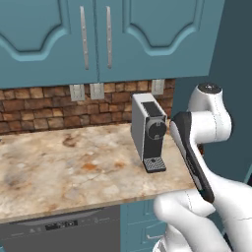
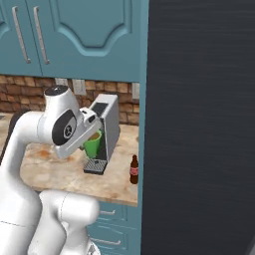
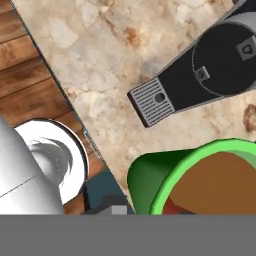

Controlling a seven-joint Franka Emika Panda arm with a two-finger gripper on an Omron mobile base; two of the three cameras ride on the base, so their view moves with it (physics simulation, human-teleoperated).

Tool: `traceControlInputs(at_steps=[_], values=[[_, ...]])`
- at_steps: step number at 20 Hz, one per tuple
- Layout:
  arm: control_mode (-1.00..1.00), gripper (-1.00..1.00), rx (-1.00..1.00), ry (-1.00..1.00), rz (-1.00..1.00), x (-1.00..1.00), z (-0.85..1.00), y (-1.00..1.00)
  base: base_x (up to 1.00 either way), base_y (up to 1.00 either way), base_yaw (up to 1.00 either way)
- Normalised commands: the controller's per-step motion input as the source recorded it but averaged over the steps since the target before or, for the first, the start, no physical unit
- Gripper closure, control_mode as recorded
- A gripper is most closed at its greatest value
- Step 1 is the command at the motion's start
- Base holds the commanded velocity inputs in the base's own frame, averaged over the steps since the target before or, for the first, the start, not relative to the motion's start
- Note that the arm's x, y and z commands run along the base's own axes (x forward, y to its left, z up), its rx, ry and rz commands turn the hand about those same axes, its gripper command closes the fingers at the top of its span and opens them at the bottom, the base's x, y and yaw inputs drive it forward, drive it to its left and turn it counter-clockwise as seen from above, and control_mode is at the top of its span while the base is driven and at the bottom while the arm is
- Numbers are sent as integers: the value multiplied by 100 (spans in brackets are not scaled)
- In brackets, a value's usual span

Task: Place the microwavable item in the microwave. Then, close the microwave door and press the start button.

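Observation:
The microwavable item (image 2: 93, 143), a small bright green cup of brown liquid, hangs just in front of the coffee machine (image 2: 110, 124), to the right of its drip tray (image 2: 94, 166). My gripper (image 2: 93, 133) comes down onto the cup's rim from above and is shut on it. In the hand view the cup (image 3: 165, 180) is close at the bottom right with its brown liquid showing, and the drip tray (image 3: 151, 102) lies bare beyond it. The microwave and the microwave door are out of view.
The coffee machine (image 1: 147, 129) stands at the right end of the marble counter (image 1: 64, 167). A small dark bottle with a red label (image 2: 133, 170) stands beside a tall black fridge side (image 2: 199, 124). Teal cabinets (image 1: 98, 34) hang overhead; a dishwasher (image 1: 64, 229) sits below.

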Motion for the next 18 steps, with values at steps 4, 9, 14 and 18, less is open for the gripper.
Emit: traceControlInputs(at_steps=[4,9,14,18], values=[[-100,100,0,4,0,-63,-38,2,0,0,0],[-100,100,-1,6,0,-6,-19,18,0,0,0],[100,100,0,0,2,-13,-5,12,-29,27,0],[100,100,0,0,0,0,0,0,-72,97,-2]])
